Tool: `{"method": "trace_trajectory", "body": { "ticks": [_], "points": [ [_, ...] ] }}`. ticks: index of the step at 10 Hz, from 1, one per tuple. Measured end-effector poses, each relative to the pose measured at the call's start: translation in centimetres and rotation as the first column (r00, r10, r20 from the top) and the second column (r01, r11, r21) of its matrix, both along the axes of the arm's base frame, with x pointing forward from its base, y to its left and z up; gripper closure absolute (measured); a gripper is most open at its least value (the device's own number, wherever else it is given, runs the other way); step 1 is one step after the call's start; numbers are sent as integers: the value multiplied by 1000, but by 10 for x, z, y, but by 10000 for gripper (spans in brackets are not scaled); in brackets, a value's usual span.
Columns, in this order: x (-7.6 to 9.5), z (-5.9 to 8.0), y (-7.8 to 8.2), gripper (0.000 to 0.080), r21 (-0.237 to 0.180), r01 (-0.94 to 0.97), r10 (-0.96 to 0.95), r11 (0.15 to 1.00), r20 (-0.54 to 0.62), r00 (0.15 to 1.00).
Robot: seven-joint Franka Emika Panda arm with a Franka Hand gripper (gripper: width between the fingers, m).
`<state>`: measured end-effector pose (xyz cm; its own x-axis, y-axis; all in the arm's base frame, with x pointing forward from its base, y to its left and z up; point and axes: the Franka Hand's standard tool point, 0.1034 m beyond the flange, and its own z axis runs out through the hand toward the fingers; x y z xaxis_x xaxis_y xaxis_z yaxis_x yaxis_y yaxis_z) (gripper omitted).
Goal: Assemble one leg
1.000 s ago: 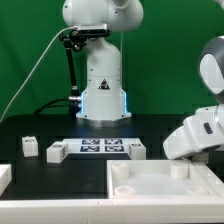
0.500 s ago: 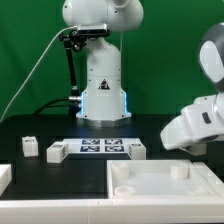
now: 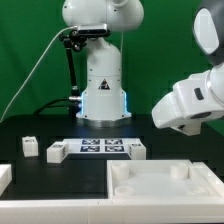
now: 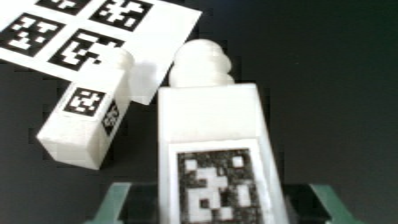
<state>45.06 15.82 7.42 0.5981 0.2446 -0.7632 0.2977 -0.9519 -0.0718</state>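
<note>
In the exterior view the hand (image 3: 175, 112) hangs over the black bench (image 3: 35, 128) at that view's right, fingers unseen. The wrist view shows its fingers clamped on the small white blocky plastic leg (image 4: 214, 120), black-and-white tag facing the camera, above the bench.

Robotics lab: green backdrop (image 3: 30, 40), black table (image 3: 40, 128), marker board (image 3: 103, 147), mounted robot arm (image 3: 103, 75).

On the black surface (image 3: 170, 143) the marker board (image 3: 103, 147) lies flat, with a white leg (image 3: 57, 151) just beside one end and a 2nd leg (image 3: 136, 150) beside the other. A 3rd leg (image 3: 29, 146) stands apart, toward the exterior view's left. A large white tray-like piece (image 3: 150, 187) lies in front, and the arm (image 3: 190, 100) hangs above it.
</note>
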Motion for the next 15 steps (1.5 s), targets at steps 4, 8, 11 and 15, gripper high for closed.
{"method": "trace_trajectory", "body": {
  "ticks": [4,8,11,15],
  "points": [
    [27,-3,-11,509,143,-36,-23,989,390,921],
    [57,17,-18,508,208,-94,-66,974,654,754],
    [64,13,-21,508,254,-156,-134,955,832,538],
    [102,40,-40,508,249,-243,-189,937,951,245]
  ]
}}
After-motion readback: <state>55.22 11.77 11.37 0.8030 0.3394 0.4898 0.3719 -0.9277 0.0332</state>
